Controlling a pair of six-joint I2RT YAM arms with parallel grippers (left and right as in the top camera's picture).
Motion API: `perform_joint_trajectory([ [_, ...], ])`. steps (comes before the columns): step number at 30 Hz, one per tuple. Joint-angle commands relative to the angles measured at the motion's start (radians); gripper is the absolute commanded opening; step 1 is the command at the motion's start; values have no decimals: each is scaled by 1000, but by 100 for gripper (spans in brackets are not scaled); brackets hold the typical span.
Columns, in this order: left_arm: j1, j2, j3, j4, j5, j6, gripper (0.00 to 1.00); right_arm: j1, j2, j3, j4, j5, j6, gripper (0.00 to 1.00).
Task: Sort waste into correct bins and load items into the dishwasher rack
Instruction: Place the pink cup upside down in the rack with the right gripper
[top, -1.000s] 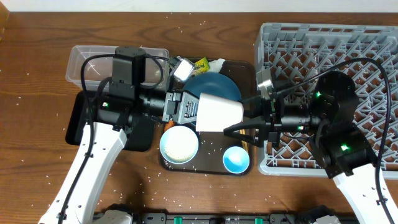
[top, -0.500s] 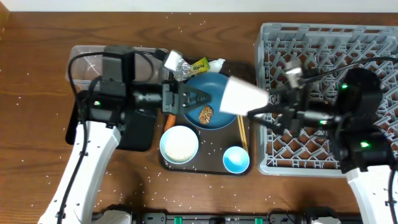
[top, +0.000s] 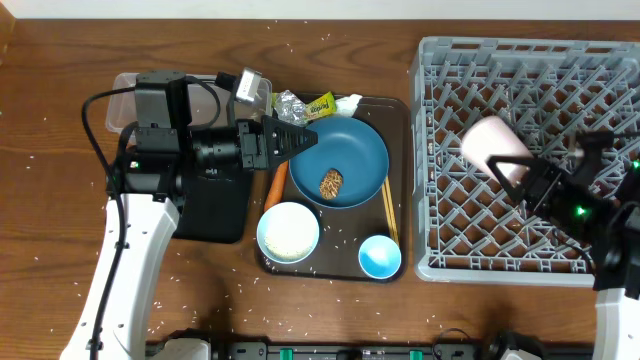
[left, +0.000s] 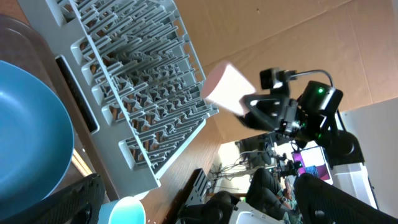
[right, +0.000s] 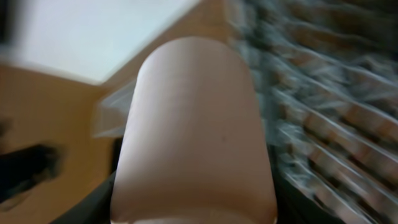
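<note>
Left gripper (top: 300, 140): your fingers stand spread wide with nothing between them, over the upper-left rim of the blue dish (top: 352, 152).
Right gripper (top: 522, 172): you have it clamped on the pink cup (top: 492, 146), which is tilted over the dishwasher rack (top: 520, 60) at frame right.
Blue dish: centre frame on the brown serving tray (top: 402, 115), with the brown food lump (top: 331, 182) inside.
Lower tray: white bowl (top: 288, 232), light blue cup (top: 380, 256), chopsticks (top: 389, 215).
Carrot (top: 272, 186): at the dish's left edge.
Bins: clear tub (top: 125, 95) upper left, black tray (top: 220, 210) just below.
</note>
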Motion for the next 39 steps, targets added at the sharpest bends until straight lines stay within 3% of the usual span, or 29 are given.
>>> perform_joint_trajectory([
  [1, 4, -1, 8, 5, -5, -8, 98, -29, -10, 66, -106, 337, -39, 24],
  [5, 4, -1, 8, 5, -12, -5, 98, -41, -6, 130, -297, 584, -57, 27],
  [11, 4, 0, 8, 5, -32, 3, 98, -41, 46, 145, -421, 816, -53, 29],
  [27, 4, 0, 8, -7, -34, 2, 98, -40, 455, 145, -469, 743, -126, 35],
  [28, 4, 0, 8, -7, -34, 2, 98, -41, 475, 145, -471, 747, -126, 40],
  [30, 4, 0, 8, -7, -34, 2, 98, -41, 497, 145, -457, 748, -125, 63],
  [33, 4, 0, 8, -6, -34, 2, 98, -41, 499, 146, -401, 747, -114, 81],
  [37, 4, 0, 8, -6, -26, -9, 98, -37, 460, 163, -350, 736, -111, 84],
  [39, 4, 0, 8, -7, -19, -69, 98, -36, 415, 185, -349, 736, -115, 85],
])
